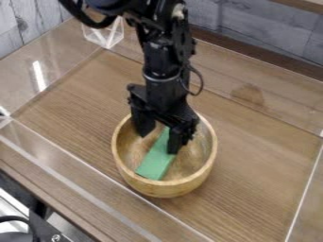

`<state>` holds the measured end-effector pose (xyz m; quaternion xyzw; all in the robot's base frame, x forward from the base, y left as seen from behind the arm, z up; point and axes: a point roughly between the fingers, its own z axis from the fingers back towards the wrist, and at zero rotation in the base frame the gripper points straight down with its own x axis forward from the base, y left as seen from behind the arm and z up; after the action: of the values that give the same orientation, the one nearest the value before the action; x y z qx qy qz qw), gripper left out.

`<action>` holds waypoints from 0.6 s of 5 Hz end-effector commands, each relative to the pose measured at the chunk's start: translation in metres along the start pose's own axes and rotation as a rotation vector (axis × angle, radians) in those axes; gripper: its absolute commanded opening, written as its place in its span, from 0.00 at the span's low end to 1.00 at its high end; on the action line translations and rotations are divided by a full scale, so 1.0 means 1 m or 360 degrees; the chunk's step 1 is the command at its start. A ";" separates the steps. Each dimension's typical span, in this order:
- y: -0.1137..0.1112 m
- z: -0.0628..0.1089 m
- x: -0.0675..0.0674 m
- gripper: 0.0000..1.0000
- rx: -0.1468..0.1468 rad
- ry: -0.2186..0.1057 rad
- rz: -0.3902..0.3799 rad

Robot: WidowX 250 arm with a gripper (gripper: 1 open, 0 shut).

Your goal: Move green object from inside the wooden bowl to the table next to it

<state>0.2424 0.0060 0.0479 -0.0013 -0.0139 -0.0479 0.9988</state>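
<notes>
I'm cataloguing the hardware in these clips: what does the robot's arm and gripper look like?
The arm is dark, near-black, with bulky rounded segments and a thin dark cable looping beside it. The gripper is also black, with chunky fingers. Any markings are too blurred to read.

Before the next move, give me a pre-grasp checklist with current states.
- Flat green rectangular block inside the round light wooden bowl: ok
- Bowl upright on the brown wood-grain table: ok
- Black hand over the bowl, at the block's far end: ok
- Hand open: ok
- Fingers on both sides of the block, low enough to grip: cannot tell
- Block out on the table beside the bowl: not ok
</notes>
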 end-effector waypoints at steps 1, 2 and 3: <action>-0.006 0.006 0.010 1.00 0.0015 -0.0085 0.0067; -0.016 0.000 0.009 1.00 0.0017 -0.0087 0.0127; -0.016 -0.003 0.009 1.00 0.0028 -0.0086 0.0228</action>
<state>0.2457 -0.0092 0.0397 0.0047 -0.0273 0.0268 0.9993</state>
